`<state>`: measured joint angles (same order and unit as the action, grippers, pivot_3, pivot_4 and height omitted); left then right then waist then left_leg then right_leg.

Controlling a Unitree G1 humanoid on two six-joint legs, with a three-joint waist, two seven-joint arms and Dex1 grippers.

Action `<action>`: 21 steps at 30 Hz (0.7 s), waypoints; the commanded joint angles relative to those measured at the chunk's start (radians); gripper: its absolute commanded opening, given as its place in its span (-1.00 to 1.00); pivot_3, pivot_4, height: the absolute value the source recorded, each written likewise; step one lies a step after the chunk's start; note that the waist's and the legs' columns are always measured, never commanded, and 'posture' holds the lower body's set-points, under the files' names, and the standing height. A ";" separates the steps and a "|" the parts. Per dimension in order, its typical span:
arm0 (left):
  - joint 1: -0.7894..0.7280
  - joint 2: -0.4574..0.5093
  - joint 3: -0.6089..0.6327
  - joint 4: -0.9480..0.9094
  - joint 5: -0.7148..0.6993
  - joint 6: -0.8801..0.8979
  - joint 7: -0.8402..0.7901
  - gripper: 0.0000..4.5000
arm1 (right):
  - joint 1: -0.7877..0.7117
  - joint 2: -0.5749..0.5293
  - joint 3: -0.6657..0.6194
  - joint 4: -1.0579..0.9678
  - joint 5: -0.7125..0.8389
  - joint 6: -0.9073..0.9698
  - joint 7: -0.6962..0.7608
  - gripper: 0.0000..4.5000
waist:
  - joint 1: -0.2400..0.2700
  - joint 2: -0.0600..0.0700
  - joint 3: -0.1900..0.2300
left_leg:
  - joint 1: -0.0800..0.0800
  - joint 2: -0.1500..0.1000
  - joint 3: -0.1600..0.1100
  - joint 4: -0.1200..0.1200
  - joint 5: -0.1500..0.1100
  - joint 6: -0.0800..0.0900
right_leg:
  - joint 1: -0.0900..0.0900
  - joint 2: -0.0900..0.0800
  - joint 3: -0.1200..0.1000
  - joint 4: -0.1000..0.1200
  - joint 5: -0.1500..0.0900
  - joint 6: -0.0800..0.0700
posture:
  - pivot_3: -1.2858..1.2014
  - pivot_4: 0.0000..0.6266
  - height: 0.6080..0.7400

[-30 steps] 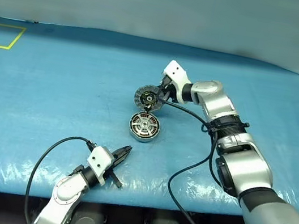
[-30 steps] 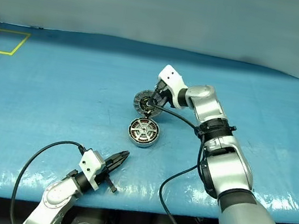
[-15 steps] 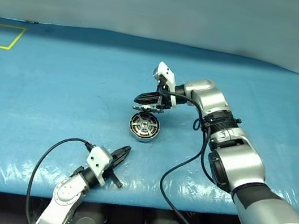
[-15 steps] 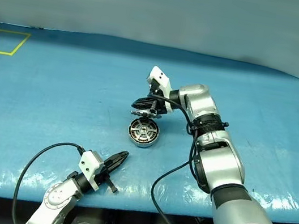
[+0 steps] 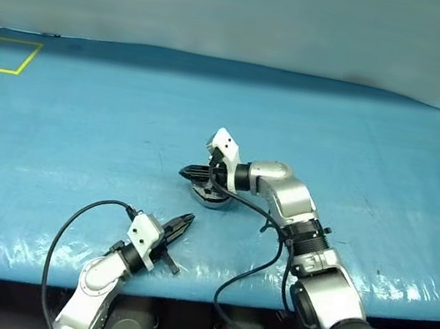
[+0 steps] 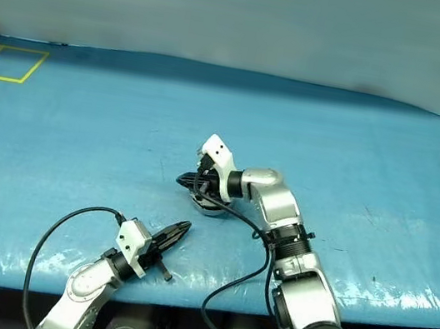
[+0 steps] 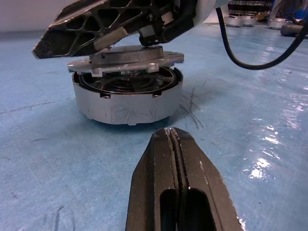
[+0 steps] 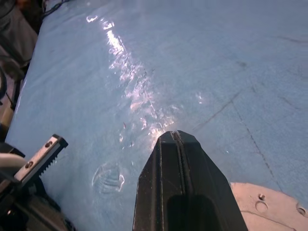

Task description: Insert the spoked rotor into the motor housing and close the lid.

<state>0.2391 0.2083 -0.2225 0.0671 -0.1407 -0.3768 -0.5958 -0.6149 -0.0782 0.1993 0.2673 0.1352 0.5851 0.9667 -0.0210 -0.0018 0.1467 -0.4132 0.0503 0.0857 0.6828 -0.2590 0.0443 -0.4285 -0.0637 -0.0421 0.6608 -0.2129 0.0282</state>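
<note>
While right fingers [image 7: 115, 24] (clenched) press lid [image 7: 126, 58] | housing [image 7: 127, 101] beneath | left clenched

Count, tabletop [image 5: 57, 129]: one motor housing [image 7: 126, 98], near the middle toward the front edge. One lid [image 7: 127, 60], lying over the housing's open top. Two tools: left tool [image 7: 175, 144] and right tool [image 5: 189, 171]. Two yellow tape outlines, one at each far corner.
</note>
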 commanded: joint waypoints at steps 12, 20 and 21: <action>-0.018 0.008 0.045 -0.085 0.020 0.061 0.081 -0.98 | 0.391 0.028 0.007 -0.655 0.070 0.104 -0.381 -1.00 | 0.001 0.000 0.000 | -0.002 0.001 -0.001 -0.001 0.000 0.000 | -0.002 0.001 0.000 -0.001 -0.002 0.001 | 0.03 -0.52 1.00; 0.032 0.006 0.013 -0.187 0.039 0.129 0.119 -1.00 | 0.480 -0.027 0.084 -0.814 -0.026 0.140 -0.562 -0.58 | 0.000 -0.002 0.001 | -0.002 0.001 0.000 -0.001 -0.001 -0.001 | -0.003 0.001 0.000 -0.003 -0.004 0.004 | 0.03 -0.52 1.00; 0.034 0.006 0.011 -0.190 0.040 0.131 0.120 -1.00 | 0.474 -0.030 0.090 -0.817 -0.038 0.154 -0.583 -0.45 | 0.000 -0.002 0.001 | -0.002 0.001 0.000 -0.001 -0.001 -0.001 | -0.004 0.001 0.000 -0.003 -0.004 0.004 | 0.03 -0.52 1.00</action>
<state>0.2738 0.2186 -0.2058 -0.0695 -0.1058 -0.2451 -0.4804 -0.1325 -0.1109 0.2798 -0.4945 0.1090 0.7299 0.4129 -0.0209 -0.0035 0.1476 -0.4153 0.0515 0.0850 0.6820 -0.2598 0.0436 -0.4341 -0.0630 -0.0427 0.6575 -0.2169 0.0325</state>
